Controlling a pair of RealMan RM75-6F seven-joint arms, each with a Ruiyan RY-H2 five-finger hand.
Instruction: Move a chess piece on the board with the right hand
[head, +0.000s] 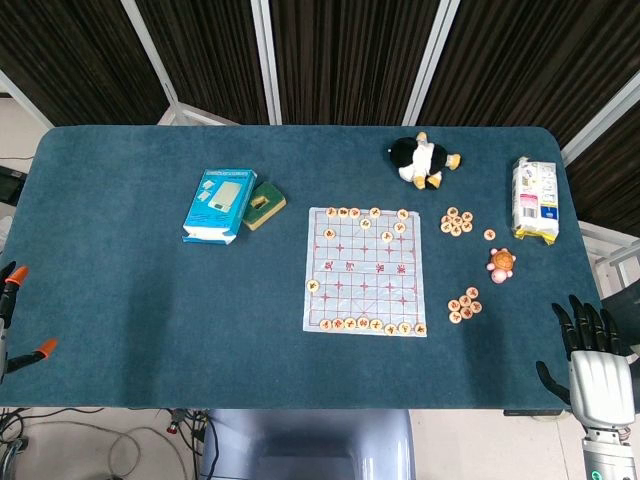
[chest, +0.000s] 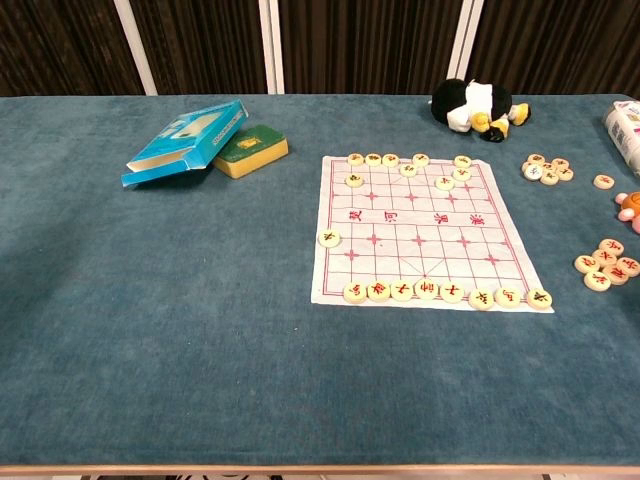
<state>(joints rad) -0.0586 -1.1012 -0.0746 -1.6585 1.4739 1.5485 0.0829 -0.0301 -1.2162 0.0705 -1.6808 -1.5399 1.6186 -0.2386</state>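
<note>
We start at our right hand (head: 598, 368): its dark fingers (head: 583, 325) are spread and straight, released, grasping nothing. It sits off the near right corner of the table (head: 120, 300), well apart from the board (head: 365, 271) and to the board's right. It shows in the head view only. Our left hand shows at the far left edge of the head view, well to the left of the board; its black parts with orange tips (head: 18, 278) are wide open, holding nothing.

The board, a pale sheet with red lines, lies flat on the blue cloth near the table's middle. Round chess pieces (chest: 425, 290) stand in a row along the board's near edge, more along its far edge, and one single piece (chest: 329, 238) rests on the board's left edge.

Right of the board lie two loose clusters of spare pieces (head: 457, 221), with a small pink toy (head: 501, 262) between them and slightly further right. Beyond the board's far right corner lies a black-and-white plush toy (head: 420, 160). Further right of the board is a white packet (head: 534, 199). Left of the board sits a blue box (head: 219, 205), with a green box (head: 264, 204) touching it on the side nearer the board.
</note>
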